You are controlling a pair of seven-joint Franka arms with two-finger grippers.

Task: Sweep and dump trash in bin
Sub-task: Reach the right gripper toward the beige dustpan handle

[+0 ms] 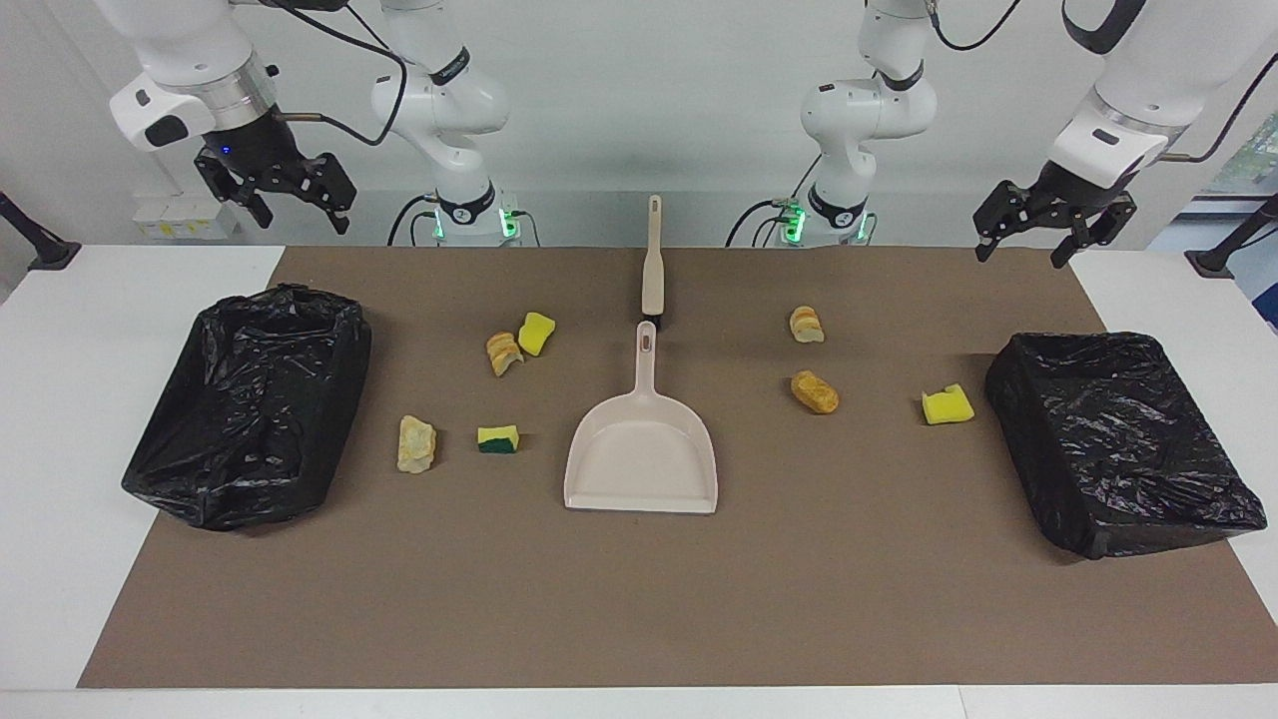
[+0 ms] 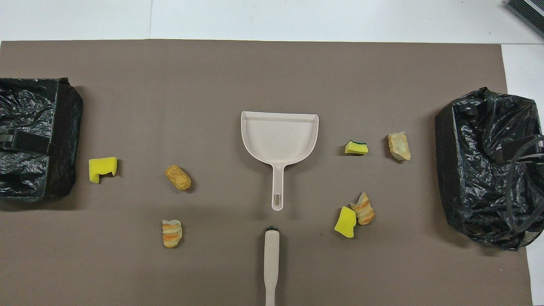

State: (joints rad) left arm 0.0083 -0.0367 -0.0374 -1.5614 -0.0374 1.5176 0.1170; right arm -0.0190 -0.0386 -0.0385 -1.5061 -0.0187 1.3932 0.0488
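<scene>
High over the counter's two ends, the left pincer and right pincer hang released, grasping nothing. Between them the brush lies with its handle pointing at the robots, dustpan just past it. Trash scraps sit scattered beside the dustpan, between the two black bins.

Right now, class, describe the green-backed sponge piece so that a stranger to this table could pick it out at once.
Start at the beige dustpan in the middle of the brown mat. Beside its pan, toward the right arm's end of the table, lies the sponge piece, with a pale bread chunk next along. It alone has a dark green layer under its yellow; the other sponges are all yellow.
</scene>
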